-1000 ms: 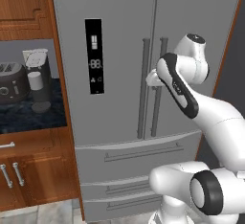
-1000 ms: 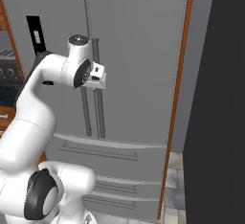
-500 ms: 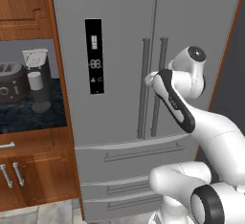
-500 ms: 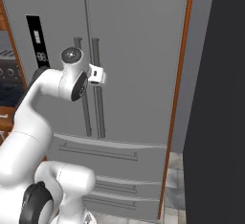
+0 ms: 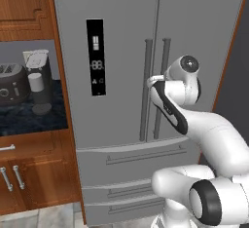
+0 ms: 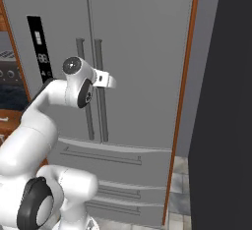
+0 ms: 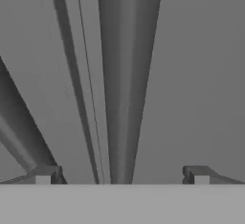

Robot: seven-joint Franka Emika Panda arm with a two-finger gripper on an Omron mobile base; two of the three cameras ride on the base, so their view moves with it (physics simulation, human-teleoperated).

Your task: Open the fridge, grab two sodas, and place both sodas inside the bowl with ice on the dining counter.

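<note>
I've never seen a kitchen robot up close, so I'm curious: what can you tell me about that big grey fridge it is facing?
The fridge is tall, smooth matte grey, metal-looking, with two upper doors meeting at a centre seam, both shut. A black vertical display panel with pale symbols sits on the left door. Two long upright bar handles flank the seam, and three drawers with horizontal handles lie below. It stands between brown wood cabinets and a wood side panel. The robot's open jaws sit at the right door's handle, not closed on it.

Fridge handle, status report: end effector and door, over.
End effector open, holding nothing. Right-door handle lined up between the fingers. Fridge doors both shut. Nothing in the way.
</note>
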